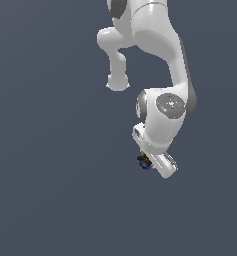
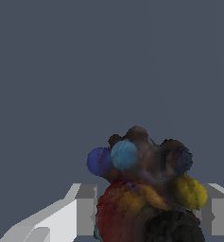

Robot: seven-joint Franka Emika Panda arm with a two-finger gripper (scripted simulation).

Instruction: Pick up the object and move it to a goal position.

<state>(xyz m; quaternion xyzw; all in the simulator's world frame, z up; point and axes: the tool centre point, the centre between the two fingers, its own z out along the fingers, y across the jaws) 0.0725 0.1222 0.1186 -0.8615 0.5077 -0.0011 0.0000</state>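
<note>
The object [image 1: 144, 161] is a tiny dark lump with red and blue specks, seen in the exterior view at the tip of the white arm's hand. In the wrist view it [image 2: 144, 189] fills the space between the two grey-white fingers [image 2: 85, 210], showing blue, red, yellow and black bulges. My gripper [image 1: 146, 163] is shut on it, with a finger on each side. The object is held off the ground against the plain grey background. The fingertips show on either side of the lump in the wrist view.
The white Panda arm [image 1: 160, 60] reaches down from the top of the exterior view, its wrist [image 1: 162, 117] just above the hand. Around it is only a uniform dark grey surface [image 1: 50, 190].
</note>
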